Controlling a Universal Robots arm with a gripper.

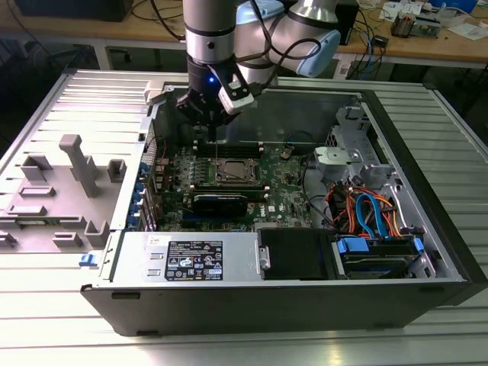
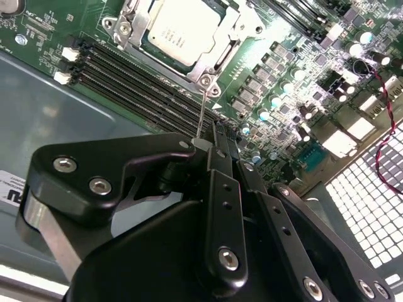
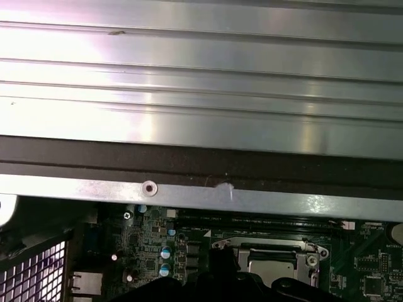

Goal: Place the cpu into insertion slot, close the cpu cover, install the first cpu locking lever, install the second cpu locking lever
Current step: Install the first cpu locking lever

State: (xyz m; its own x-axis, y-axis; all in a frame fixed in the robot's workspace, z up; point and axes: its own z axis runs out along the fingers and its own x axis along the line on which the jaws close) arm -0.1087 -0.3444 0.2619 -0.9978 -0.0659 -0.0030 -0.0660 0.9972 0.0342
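Observation:
The cpu (image 2: 178,28), a silver-grey square, lies in the insertion slot (image 1: 232,172) on the green board. The cpu cover (image 2: 217,60) lies flat around it as a silver frame. A thin wire cpu locking lever (image 2: 201,113) rises from the socket's corner to my gripper (image 2: 211,143), whose black fingers are pressed together, empty, at the lever's end. In the exterior view the gripper (image 1: 212,136) hangs just behind the socket, near the case's back wall. The first wrist view looks over the case rim at the socket (image 3: 274,258).
Long black memory slots (image 2: 138,88) run beside the socket. The open computer case has a grey power supply (image 1: 198,255) at the front and a drive cage with orange and blue cables (image 1: 366,213) at the exterior view's right. A grey fixture tray (image 1: 69,183) lies outside the case.

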